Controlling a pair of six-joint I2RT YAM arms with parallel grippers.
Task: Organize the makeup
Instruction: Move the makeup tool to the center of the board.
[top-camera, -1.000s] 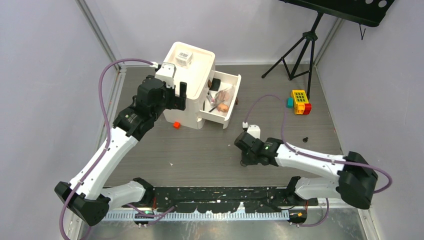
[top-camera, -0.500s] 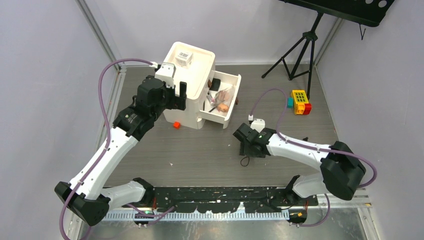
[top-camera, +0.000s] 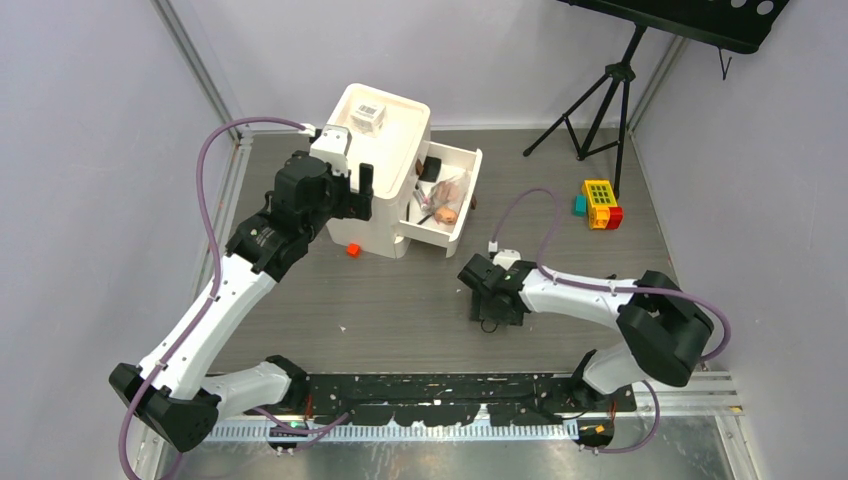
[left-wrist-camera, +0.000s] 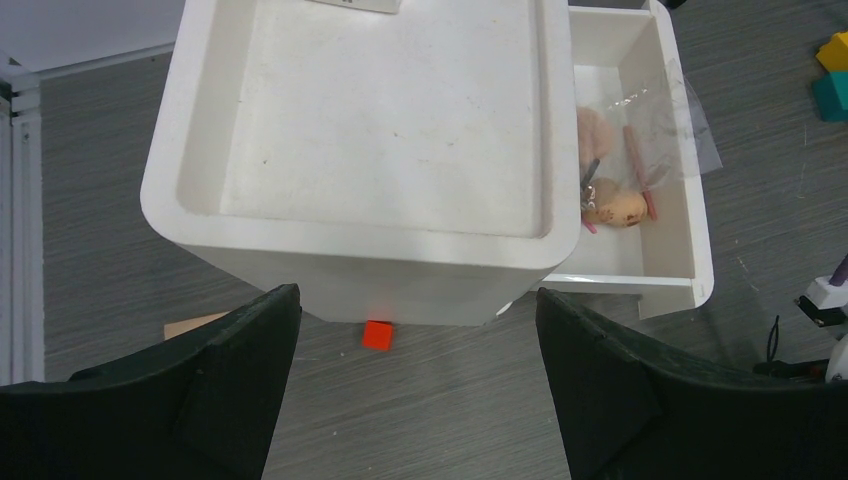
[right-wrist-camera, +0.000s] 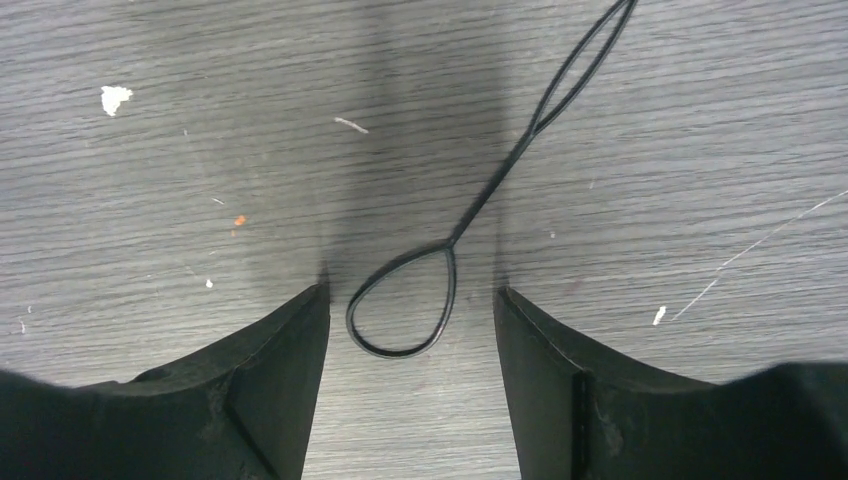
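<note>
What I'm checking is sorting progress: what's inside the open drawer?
The drawer holds a peach sponge, a red pencil, clear plastic wrap and a black item. Whatever lies beneath the wrap or under the cabinet top is hidden.

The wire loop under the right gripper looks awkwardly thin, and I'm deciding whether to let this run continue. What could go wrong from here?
1. The wire loop lies flat on the table and is very thin. The open right gripper straddles its rounded end, so it may close past the wire or scrape the wood.
2. The open drawer already holds sponges and a crumpled clear bag, so a long tool might snag or hang over the wall.
</note>
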